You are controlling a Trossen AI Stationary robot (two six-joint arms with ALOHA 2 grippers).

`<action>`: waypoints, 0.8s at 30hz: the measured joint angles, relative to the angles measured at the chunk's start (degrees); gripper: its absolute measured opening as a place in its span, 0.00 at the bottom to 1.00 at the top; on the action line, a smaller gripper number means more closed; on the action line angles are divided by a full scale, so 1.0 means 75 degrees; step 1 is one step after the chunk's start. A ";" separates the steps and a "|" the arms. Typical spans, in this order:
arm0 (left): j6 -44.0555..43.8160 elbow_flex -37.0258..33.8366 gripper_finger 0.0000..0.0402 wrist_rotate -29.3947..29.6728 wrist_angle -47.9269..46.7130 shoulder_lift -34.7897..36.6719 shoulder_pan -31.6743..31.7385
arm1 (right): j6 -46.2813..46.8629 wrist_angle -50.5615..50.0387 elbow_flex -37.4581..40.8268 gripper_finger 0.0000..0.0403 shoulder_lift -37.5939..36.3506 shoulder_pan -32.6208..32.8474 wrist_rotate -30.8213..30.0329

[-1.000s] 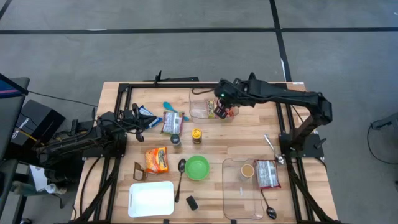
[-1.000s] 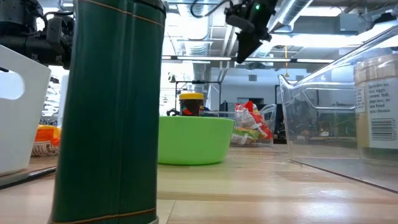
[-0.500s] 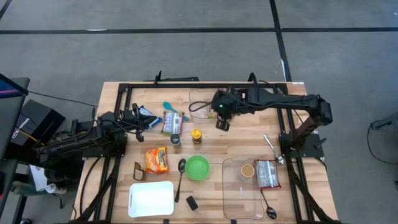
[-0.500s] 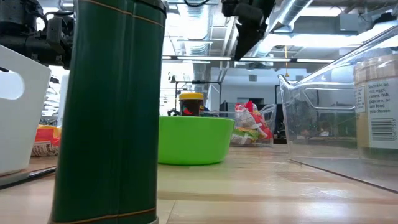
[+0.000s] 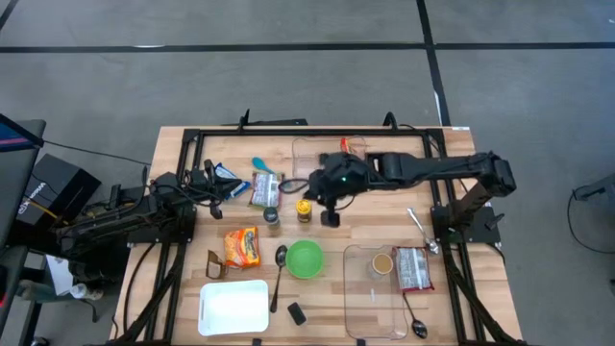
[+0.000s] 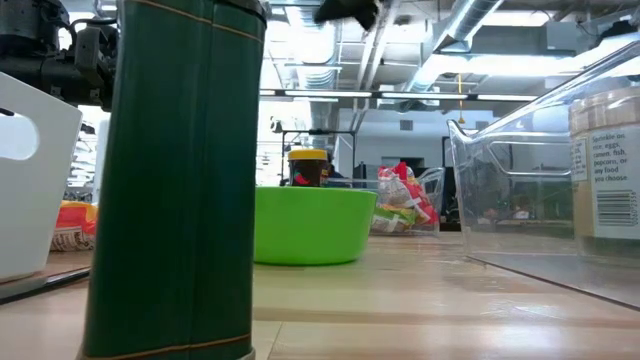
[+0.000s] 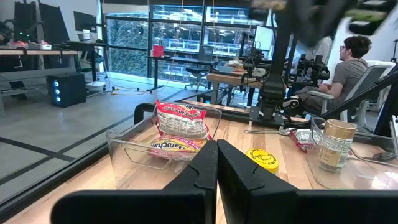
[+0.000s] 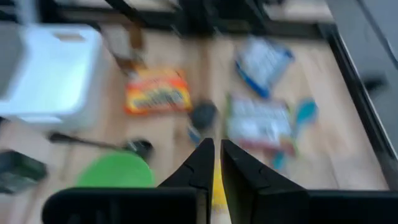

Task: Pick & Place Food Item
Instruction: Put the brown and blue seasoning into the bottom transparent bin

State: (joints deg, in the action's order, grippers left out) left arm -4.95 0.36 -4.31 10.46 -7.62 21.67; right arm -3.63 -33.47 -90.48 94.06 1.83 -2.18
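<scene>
Sitting upright mid-counter, the small yellow-lidded jar [image 5: 304, 208] is prob. the next food item to pick. What's changed: the right gripper [image 5: 330, 217], which was over the clear plastic bin [image 5: 304, 154] at the back w/ the red snack packet [image 7: 181, 119] a sec ago, has swung fwd and left and now hovers just beside the jar, fingers together, holding nothing. That reads as an approach, grasp not yet begun; fingers need to part first.

Room is tight: the dark round tin [image 5: 272, 216] and silver-green snack bag [image 5: 263, 187] stand near on the jar's left, the green plastic bowl [image 5: 305, 258] in front. Right side and above are freer.

The left gripper [image 5: 213, 182] waits at the counter [image 5: 317, 298] left edge, fingers together.
</scene>
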 joint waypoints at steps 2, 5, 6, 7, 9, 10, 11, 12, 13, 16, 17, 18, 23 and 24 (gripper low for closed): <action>0.0000 -0.0003 0.00 0.0002 0.0001 0.0000 0.0000 | -0.0210 0.0521 -0.0006 0.06 -0.0003 0.0102 0.0210; 0.0000 -0.0003 0.00 -0.0001 0.0000 0.0000 0.0000 | -0.0329 0.0746 -0.0008 0.06 -0.0006 0.0065 0.0321; 0.0000 -0.0003 0.00 0.0002 0.0000 0.0000 0.0000 | -0.0351 0.0747 -0.0006 0.06 -0.0003 0.0019 0.0316; 0.0000 -0.0002 0.00 0.0002 0.0000 0.0000 0.0000 | -0.0381 0.0743 -0.0006 0.06 -0.0003 -0.0036 0.0312; 0.0000 -0.0002 0.00 0.0001 0.0001 0.0000 -0.0002 | -0.0401 0.0738 0.0002 0.06 -0.0003 -0.0187 0.0312; 0.0000 -0.0001 0.00 0.0001 0.0001 0.0000 0.0000 | -0.0424 0.0818 0.0069 0.06 -0.0006 -0.0267 0.0313; 0.0000 -0.0003 0.00 0.0001 0.0002 0.0000 -0.0002 | -0.0471 0.1019 0.0215 0.06 -0.0009 -0.0353 0.0315; 0.0000 -0.0002 0.00 0.0002 0.0003 0.0000 -0.0003 | -0.0496 0.1306 0.0413 0.06 -0.0012 -0.0442 0.0315; 0.0000 0.0000 0.00 0.0002 0.0000 0.0000 -0.0003 | -0.0517 0.1607 0.0648 0.06 -0.0006 -0.0538 0.0318; 0.0000 -0.0003 0.00 0.0002 0.0000 0.0000 0.0000 | -0.0475 0.2544 0.1416 0.06 -0.0047 -0.0825 0.0498; 0.0000 0.0000 0.00 0.0000 0.0002 0.0000 0.0000 | -0.0424 0.2927 0.1669 0.06 -0.0065 -0.0913 0.0632; 0.0000 -0.0003 0.00 -0.0001 0.0003 0.0000 -0.0002 | -0.0366 0.3222 0.1911 0.06 -0.0077 -0.1005 0.0798; 0.0000 -0.0001 0.00 -0.0001 0.0001 0.0000 -0.0003 | -0.0061 0.3520 0.2771 0.06 -0.0157 -0.1381 0.1204; 0.0000 -0.0003 0.00 0.0002 0.0000 0.0000 0.0000 | -0.0039 0.3531 0.2890 0.06 -0.0245 -0.1434 0.1214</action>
State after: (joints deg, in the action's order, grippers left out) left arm -4.95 0.34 -4.29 10.46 -7.62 21.67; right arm -3.92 -6.98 -68.80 92.22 -8.93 6.92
